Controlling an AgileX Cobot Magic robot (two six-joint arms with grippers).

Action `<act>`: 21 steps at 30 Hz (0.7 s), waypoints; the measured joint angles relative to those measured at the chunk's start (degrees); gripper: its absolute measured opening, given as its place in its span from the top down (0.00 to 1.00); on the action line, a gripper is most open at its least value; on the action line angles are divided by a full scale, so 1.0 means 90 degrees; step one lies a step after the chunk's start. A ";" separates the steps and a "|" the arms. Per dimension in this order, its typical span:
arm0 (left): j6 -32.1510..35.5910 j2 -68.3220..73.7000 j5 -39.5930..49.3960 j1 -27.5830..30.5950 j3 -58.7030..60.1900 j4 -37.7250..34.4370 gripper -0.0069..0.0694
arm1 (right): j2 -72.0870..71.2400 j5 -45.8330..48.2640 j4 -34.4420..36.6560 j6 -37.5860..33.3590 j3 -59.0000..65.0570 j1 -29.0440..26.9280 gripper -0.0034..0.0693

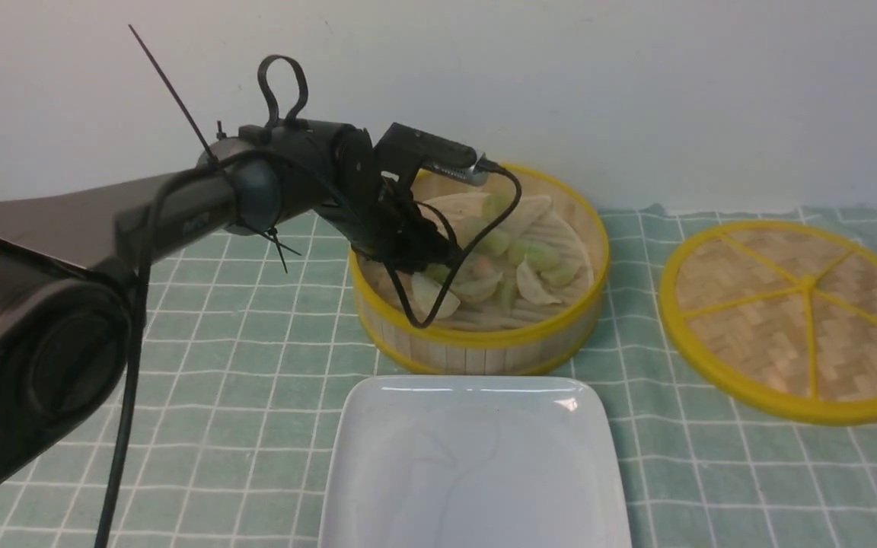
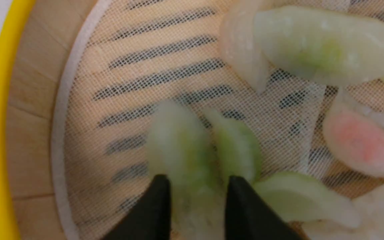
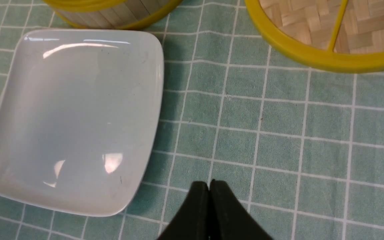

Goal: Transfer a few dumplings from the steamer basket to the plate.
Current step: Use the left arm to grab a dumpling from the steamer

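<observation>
step in hand: the pick of the first dumpling. the glossy white rounded-rectangle plate [image 1: 476, 464] lies bare on the green checked cloth [image 1: 256, 342], just in front of the round bamboo steamer basket [image 1: 484, 346] with its yellow rims. the small crescent-shaped dumplings [image 1: 518, 266], pale green, cream-white and pinkish, all lie inside the basket on its mesh liner [image 2: 165, 66].

left gripper [image 2: 197, 181]: down inside the basket's left part. its jaws stand narrowly apart and a blurred pale green dumpling [image 2: 178, 146] fills the gap between them. not yet gripped, the jaws still closing; whether it is clear of the floor cannot be told. a second green dumpling [image 2: 240, 150] lies just beside one finger's outer face.

right gripper [image 3: 209, 186]: jaws closed together, holding nothing, over the cloth near the plate's edge.

next move, as judged: once it is gripped, a straight lift clear of the basket wall without dragging the neighbour, then a carry over the near rim to the plate and a low release. risk: a soft, slick dumpling may slip.
</observation>
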 joint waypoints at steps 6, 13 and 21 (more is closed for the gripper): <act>-0.0112 -0.0438 0.1096 0.0000 -0.0552 0.0007 0.91 | 0.0000 0.0106 0.0061 0.0000 0.0000 0.0000 0.97; -0.0112 -0.1295 0.1663 0.0000 -0.0910 0.0007 0.92 | 0.0000 0.0188 0.0166 -0.0051 0.0000 0.0000 0.97; 0.0315 -0.0887 0.1383 -0.0022 -0.0910 0.0007 0.86 | 0.0000 0.0247 0.0195 -0.0051 0.0000 0.0000 0.97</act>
